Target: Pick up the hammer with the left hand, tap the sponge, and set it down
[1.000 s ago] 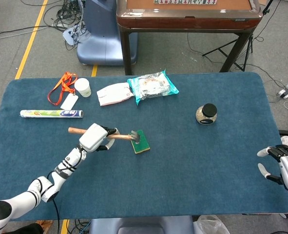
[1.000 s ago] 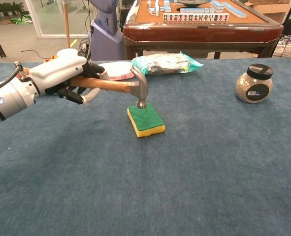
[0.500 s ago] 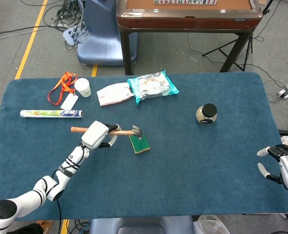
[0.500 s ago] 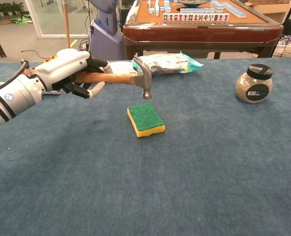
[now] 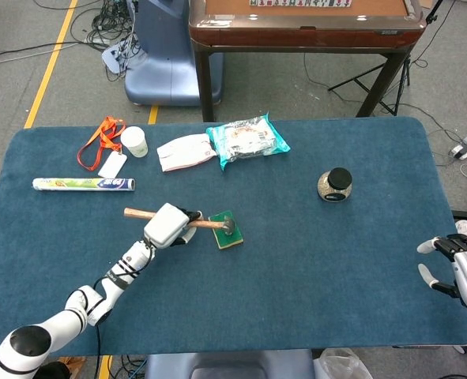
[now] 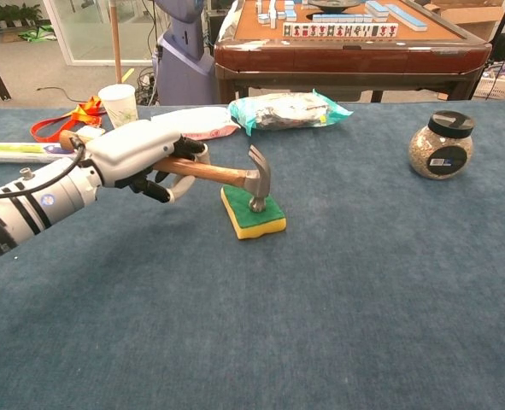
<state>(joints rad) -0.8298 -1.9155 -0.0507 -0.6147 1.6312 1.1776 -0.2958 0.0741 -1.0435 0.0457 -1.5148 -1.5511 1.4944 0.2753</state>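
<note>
My left hand (image 5: pixel 168 225) (image 6: pixel 141 154) grips the wooden handle of the hammer (image 5: pixel 205 224) (image 6: pixel 235 176). The metal hammer head is down on the green top of the sponge (image 5: pixel 231 238) (image 6: pixel 265 218), which lies flat on the blue table with its yellow layer underneath. The handle slopes down from my hand toward the sponge. My right hand (image 5: pixel 454 268) rests at the table's right edge, fingers apart and holding nothing; the chest view does not show it.
A glass jar with a black lid (image 5: pixel 335 185) (image 6: pixel 441 143) stands right of centre. Snack packets (image 5: pixel 246 140) (image 6: pixel 286 108), a paper cup (image 5: pixel 133 141) (image 6: pixel 120 103), an orange lanyard (image 5: pixel 103 138) and a foil roll (image 5: pixel 83 184) lie at the back left. A brown table (image 5: pixel 304 24) stands behind.
The hammer was above the sponge, rose higher half a second ago, and has come down onto the sponge. My left hand has shifted slightly right and lower.
</note>
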